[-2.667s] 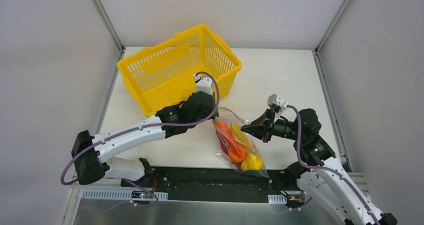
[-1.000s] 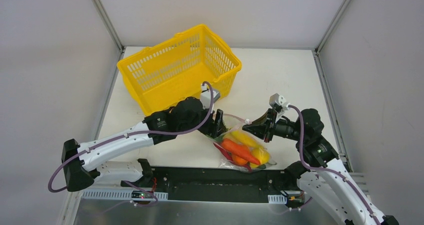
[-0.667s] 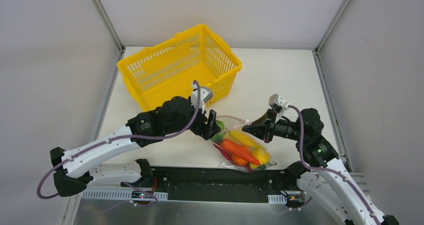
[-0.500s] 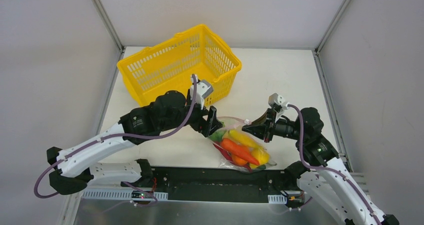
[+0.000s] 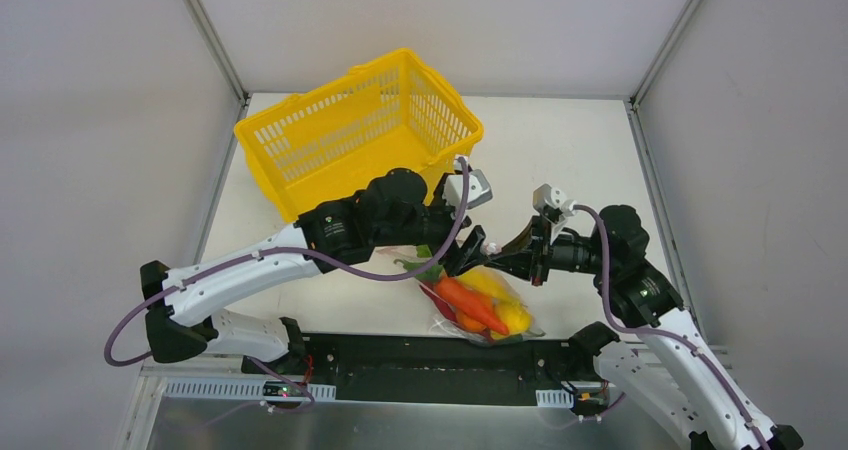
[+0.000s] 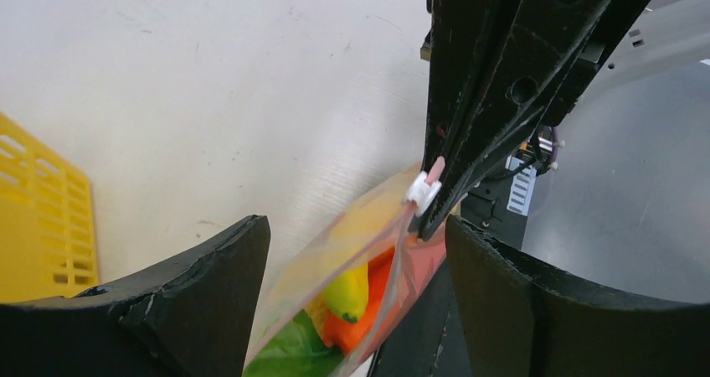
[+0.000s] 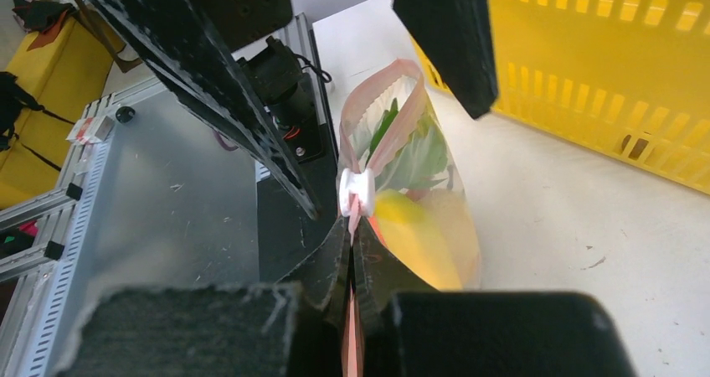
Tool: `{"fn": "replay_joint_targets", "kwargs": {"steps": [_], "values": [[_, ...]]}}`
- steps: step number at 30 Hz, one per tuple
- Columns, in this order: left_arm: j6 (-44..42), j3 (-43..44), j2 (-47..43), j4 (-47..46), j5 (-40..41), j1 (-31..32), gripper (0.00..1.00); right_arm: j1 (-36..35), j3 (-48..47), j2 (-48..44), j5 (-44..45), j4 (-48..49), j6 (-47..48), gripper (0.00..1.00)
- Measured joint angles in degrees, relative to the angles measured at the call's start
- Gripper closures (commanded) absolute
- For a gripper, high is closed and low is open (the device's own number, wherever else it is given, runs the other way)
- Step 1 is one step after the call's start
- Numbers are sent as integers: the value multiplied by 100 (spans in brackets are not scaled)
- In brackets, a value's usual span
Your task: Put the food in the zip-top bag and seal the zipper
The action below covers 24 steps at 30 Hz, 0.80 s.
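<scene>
Top view, zip-top bag [image 5: 505,288]: is hanging from the right jaws over the worktop [image 5: 560,150] near its front edge, with its upper edge lifted between the two arms.
Top view, food [image 5: 465,298]: is sitting inside the bag, with orange, yellow, red and green pieces bunched together.
Top view, yellow basket [image 5: 360,130]: is standing behind the left arm, apart from the bag.
Left wrist view, left jaws: are standing released and spread wide, with the bag's top rising in the gap between them.
Left wrist view, white slider [image 6: 423,193]: is sitting on the bag's top edge, right at the tips of the right jaws.
Left wrist view, contents: a yellow fruit [image 6: 347,293] and a green pepper [image 6: 293,356] are showing through the plastic.
Right wrist view, right jaws: are clenching the pink strip just behind the slider.
Right wrist view, zipper [image 7: 398,126]: is gaping in a loop beyond the slider, so that stretch is standing unsealed.
Right wrist view, left jaws: are flanking the open mouth, one finger on each side, both apart from it.
</scene>
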<state>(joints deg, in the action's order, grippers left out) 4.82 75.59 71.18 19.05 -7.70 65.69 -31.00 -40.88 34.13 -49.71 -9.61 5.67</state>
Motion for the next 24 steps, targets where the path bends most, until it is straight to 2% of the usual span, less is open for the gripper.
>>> {"fn": "replay_joint_targets", "kwargs": {"steps": [4, 6, 9, 16, 19, 24], "values": [[-129, -13, 129, -304, -299, 0, 32, 0, -76, 31, -162, -149, 125, 100], [-177, -13, 125, -487, -448, 0, 48, 0, -129, 83, -229, -227, 195, 100], [-313, -13, 125, -634, -664, 0, 61, 0, -166, 160, -273, -286, 262, 100], [-673, -13, 125, -494, -1182, 0, 66, 0, -166, 188, -310, -310, 334, 100], [-748, -11, 127, -372, -1331, 0, 77, 0, -166, 162, -326, -313, 339, 100], [-850, 20, 170, -339, -1486, -4, 84, -2, -166, 129, -376, -332, 337, 100]]}}
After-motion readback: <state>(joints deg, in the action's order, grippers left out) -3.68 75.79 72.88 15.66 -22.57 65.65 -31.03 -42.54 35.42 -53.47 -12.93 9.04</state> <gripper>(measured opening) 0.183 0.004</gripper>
